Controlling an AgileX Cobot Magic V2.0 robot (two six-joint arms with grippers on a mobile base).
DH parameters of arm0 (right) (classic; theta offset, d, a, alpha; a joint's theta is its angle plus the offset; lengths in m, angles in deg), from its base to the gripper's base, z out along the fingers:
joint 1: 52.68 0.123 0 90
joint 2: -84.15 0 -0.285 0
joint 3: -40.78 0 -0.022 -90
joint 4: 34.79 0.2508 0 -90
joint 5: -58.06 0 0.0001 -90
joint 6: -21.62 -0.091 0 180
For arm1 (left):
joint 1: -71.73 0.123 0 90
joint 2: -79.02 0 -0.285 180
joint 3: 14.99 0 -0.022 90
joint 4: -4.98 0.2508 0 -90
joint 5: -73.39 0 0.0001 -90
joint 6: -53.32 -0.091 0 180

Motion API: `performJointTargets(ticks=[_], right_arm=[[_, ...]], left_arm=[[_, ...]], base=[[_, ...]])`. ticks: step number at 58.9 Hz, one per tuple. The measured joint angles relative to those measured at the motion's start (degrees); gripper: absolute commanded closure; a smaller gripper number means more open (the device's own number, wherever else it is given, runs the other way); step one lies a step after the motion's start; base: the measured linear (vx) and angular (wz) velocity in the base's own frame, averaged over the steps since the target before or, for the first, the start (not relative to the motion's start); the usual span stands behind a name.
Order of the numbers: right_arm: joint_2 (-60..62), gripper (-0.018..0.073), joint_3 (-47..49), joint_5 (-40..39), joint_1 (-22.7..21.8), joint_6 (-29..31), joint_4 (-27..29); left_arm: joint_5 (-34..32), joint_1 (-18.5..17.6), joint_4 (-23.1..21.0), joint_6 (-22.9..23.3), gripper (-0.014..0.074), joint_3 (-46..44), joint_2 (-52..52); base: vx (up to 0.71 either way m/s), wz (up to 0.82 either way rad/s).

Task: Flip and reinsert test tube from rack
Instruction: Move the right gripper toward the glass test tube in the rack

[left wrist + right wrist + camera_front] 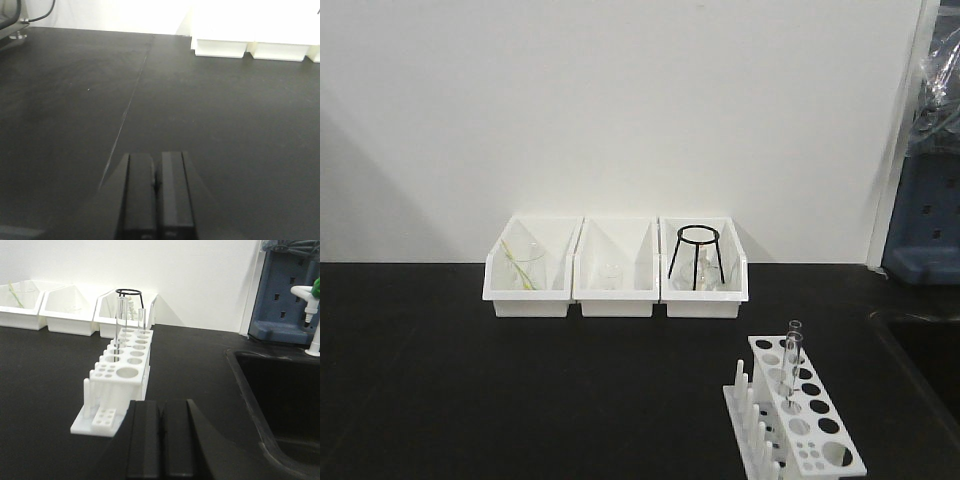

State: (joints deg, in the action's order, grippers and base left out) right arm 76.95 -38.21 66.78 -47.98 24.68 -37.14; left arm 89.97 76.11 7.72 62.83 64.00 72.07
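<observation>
Test tube point(120, 322), slender clear glass, is standing upright in a hole toward the far end of the small white plastic rack point(123, 374), with a second tube point(141, 322) just beside it. Nothing is being lifted yet. To my eye the job is sitting at its very start, the reach-in.

The right gripper point(161, 412) is hovering low near the rack's near end, jaws pressed together and holding nothing. The left gripper point(157, 170) is likewise closed and empty over the bare black tabletop point(225, 110).

The next move is calling for the right jaws to spread and close on the tube above the top plate.

Behind, three white open-front bins point(615, 305) are sitting in a row — one holding a clear beaker point(527, 268) with a pale stalk in it, the middle one a small glass point(611, 272), the third a black wire tripod point(698, 255).
</observation>
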Motion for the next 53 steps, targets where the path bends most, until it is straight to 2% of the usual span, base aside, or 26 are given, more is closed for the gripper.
performJointTargets(ticks=[53], right_arm=[[0.0, 0.0568, 0.0, 0.0, 0.0, 0.0, 0.0]], left_arm=[[0.0, 0.0, 0.0, 0.0, 0.0603, 0.0, 0.0]], base=[[0.11, -0.01]])
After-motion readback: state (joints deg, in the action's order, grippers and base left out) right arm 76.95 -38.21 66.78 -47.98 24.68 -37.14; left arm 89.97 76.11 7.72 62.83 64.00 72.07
